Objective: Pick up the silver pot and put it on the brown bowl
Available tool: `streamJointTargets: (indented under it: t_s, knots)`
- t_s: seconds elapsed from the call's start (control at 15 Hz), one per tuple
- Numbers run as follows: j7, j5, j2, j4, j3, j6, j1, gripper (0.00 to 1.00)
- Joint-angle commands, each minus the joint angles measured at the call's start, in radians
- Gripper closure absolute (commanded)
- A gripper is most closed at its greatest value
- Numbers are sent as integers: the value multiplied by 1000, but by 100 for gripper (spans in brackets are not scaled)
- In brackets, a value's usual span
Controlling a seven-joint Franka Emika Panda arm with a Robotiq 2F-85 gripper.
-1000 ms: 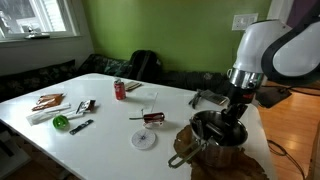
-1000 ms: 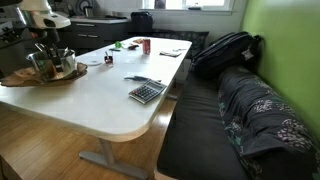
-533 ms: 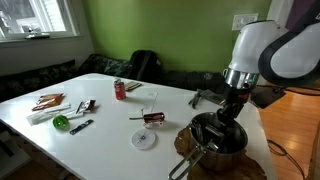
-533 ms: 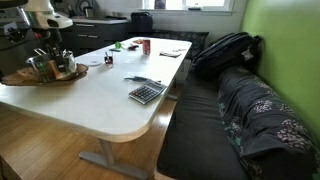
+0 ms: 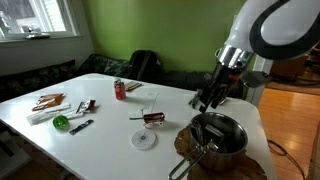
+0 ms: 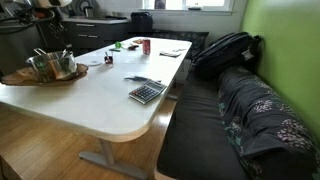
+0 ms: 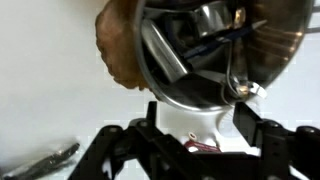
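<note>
The silver pot point(image 5: 218, 134) stands in the brown bowl point(image 5: 205, 165) at the table's near right corner, its long handle point(image 5: 186, 160) sticking out toward the front. In an exterior view the pot point(image 6: 52, 66) rests on the bowl point(image 6: 38, 79) at the far left of the table. My gripper point(image 5: 211, 98) hangs above and slightly behind the pot, apart from it. In the wrist view the gripper point(image 7: 197, 125) is open, with a small red-and-white object on the table between its fingers point(image 7: 247, 118); the pot point(image 7: 205, 55) and the bowl's wavy edge point(image 7: 113, 45) lie beyond the fingertips.
A red soda can point(image 5: 120, 90), a small white plate point(image 5: 144, 139), a green object point(image 5: 61, 122) and scattered tools point(image 5: 50, 102) lie on the white table. A calculator point(image 6: 146, 92) sits near the table edge. A backpack point(image 6: 225, 50) rests on the bench beside it.
The gripper has opened, let go of the pot, and risen up and back from it. The pot stays in the bowl.
</note>
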Motion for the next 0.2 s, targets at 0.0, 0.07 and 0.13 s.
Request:
streamJointTargets:
  t_s: [0.0,0.07,0.13]
  knots:
    - [-275,209,-129,19,-30,-56,71,0]
    - [-354,260,-112,50,-68,-100,80,0]
    - [-213,159,-100,21,-41,-34,69,0]
